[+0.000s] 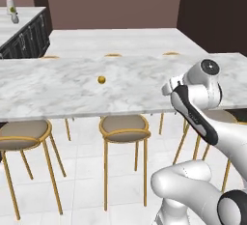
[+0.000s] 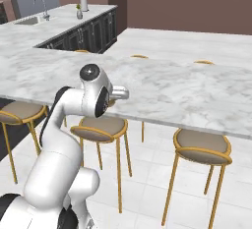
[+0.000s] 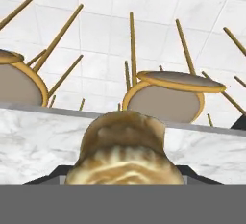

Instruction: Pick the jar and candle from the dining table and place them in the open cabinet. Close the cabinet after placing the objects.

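Stretching across the left base view, the dining table [image 1: 72, 86] is a long white marble slab with grey veins, and the candle [image 1: 101, 79] sits alone near its middle, well apart from the arm. Round tan-seated stools [image 1: 124, 127] on gold legs stand under the near edge, over pale floor tiles [image 1: 82, 171]. A dark-fronted counter [image 1: 24, 35] runs off at the upper left.

From the right base view, the same slab spans the frame; a counter with a sink [image 2: 30, 20] and tap lies beyond.

Close in the hand view, the jar [image 3: 126, 151] sits between the dark fingertips, over the table edge, stools beyond. Whether the jaws pinch it I cannot tell.
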{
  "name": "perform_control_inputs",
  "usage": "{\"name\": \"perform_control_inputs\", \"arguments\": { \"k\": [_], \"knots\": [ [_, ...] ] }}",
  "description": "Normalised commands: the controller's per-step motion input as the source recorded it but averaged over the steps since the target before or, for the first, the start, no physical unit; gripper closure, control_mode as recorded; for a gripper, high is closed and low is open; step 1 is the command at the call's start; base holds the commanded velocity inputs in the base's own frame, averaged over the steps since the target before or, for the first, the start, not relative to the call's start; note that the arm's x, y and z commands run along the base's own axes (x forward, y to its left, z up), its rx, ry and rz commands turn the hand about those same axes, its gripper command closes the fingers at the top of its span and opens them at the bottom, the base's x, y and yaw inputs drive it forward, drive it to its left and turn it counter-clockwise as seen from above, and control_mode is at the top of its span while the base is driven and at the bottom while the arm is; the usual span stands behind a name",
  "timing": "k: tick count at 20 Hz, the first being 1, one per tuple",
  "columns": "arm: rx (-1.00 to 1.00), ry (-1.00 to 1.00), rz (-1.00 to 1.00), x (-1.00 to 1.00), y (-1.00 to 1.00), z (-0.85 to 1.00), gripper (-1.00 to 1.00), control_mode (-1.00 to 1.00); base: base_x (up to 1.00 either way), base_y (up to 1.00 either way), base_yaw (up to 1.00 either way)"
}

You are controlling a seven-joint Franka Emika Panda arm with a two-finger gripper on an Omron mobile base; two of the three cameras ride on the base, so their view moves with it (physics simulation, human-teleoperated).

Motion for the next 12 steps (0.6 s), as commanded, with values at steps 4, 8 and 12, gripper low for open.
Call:
{"name": "perform_control_inputs", "arguments": {
  "k": [4, 8, 12],
  "knots": [
    [0.0, 0.0, 0.0, 0.0, 0.0, 0.0, 1.0, 1.0, -0.82, 0.98, 0.0],
    [0.0, 0.0, 0.0, 0.0, 0.0, 0.0, 1.0, 1.0, -0.72, 1.0, 0.0],
    [0.0, 0.0, 0.0, 0.0, 0.0, 0.0, 1.0, 1.0, -0.63, 1.0, 0.0]
  ]
}}
